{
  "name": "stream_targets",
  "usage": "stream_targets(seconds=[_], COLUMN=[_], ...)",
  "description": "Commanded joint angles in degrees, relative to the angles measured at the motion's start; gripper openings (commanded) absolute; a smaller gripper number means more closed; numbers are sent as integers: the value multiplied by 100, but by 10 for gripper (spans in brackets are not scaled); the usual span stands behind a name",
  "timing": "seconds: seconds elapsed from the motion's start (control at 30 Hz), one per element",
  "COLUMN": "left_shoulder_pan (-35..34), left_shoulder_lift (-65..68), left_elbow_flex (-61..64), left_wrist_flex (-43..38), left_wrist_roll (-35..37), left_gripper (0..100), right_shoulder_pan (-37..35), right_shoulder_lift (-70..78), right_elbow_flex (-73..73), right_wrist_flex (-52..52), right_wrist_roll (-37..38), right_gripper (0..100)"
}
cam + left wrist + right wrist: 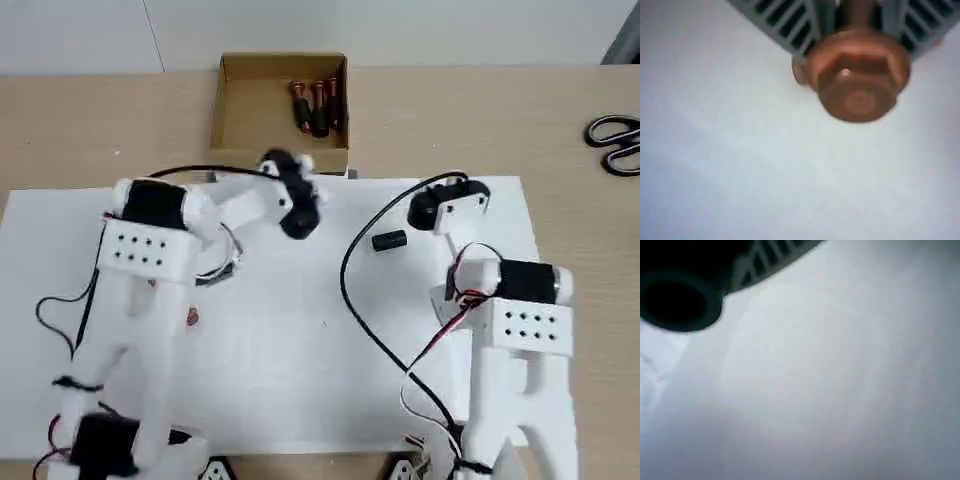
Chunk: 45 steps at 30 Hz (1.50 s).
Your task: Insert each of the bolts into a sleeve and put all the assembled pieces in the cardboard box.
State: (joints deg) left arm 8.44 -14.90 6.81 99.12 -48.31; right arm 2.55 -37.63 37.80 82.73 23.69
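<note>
Paper [300, 380], a white sheet, covers the near part of the wooden table [60, 130], and both arms stand on it. A small copper-coloured piece [192, 318] lies on the sheet just beside the left arm; it is too small to tell what it is. Farther in, the right gripper [408, 228] pinches a black sleeve [388, 240], whose open end faces the wrist camera above the paper. The left gripper [297, 215] is near the sheet's far edge. Its ribbed grey fingers [785, 20] are pressed on the shank of a copper hex-head bolt [857, 80], with the head sticking out over the paper. Beyond it sits the cardboard box [245, 110], holding three assembled pieces [315, 105] side by side toward its right side. Scissors [612, 140] lie at the far right on bare wood.
</note>
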Motion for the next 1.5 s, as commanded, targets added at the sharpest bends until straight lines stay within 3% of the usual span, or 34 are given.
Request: stream_targets(seconds=[0.0, 0.13, 0.3, 0.5, 0.57, 0.7, 0.97, 1.23, 1.4, 1.47], left_shoulder_pan=[343, 422, 422, 563, 536, 220, -334, -387, -563, -563], left_shoulder_lift=[-659, -1037, -1600, -2734, -3103, -3965, -6268, -8985, -8765, -8765], left_elbow_flex=[-321, -347, -347, -321, -224, 224, 2589, 5323, 5587, 5745], left_wrist_flex=[88, 88, 123, 97, 35, -343, -2057, -3481, -3754, -3947], left_wrist_roll=[686, 1890, 2699, 2866, 2963, 3903, 4563, 4941, 6207, 6409], left_gripper=[6, 6, 6, 6, 6, 6, 6, 6, 6, 6], right_shoulder_pan=[-215, -251, -312, -769, -954, -1349, -1455, -1455, -1455, -1455], right_shoulder_lift=[-163, -163, -180, -778, -1226, -2132, -3881, -4989, -5719, -6053], right_elbow_flex=[-62, -44, -62, -325, -290, 255, 2004, 3218, 3965, 4308], right_wrist_flex=[145, 180, 488, 567, 189, -602, -2273, -2677, -2993, -3213], right_wrist_roll=[-369, -791, -1248, -1969, -2259, -2391, -2418, -2444, -2418, -2418], right_gripper=[4, 4, 4, 4, 4, 3, 2, 2, 2, 2])
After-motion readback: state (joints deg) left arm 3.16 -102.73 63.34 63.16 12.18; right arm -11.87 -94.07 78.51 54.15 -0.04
